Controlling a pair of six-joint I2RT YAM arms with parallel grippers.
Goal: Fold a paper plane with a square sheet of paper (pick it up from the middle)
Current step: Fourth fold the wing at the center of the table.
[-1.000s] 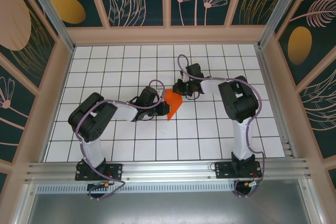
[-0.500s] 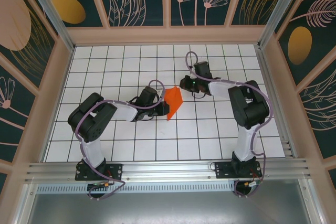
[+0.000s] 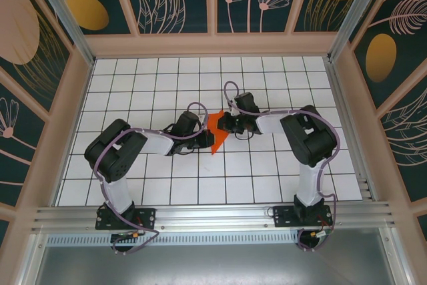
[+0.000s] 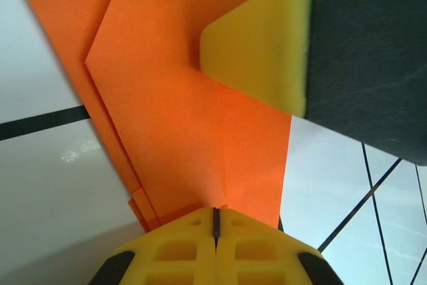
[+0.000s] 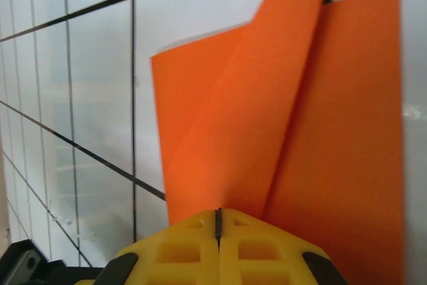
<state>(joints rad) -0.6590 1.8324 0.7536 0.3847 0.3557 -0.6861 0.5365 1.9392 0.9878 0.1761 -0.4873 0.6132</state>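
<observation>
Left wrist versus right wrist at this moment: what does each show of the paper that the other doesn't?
Left wrist: the paper lies in flat layered folds with stepped edges on its left. The right gripper's yellow pad sits over its far part.
Right wrist: one flap looks lifted off the sheet, and a run of white tiles stretches away on the left.
Both: orange paper across the middle, black grid lines, and the camera's own gripper at the bottom, left gripper and right gripper, jaws shut at the paper's near edge.
</observation>
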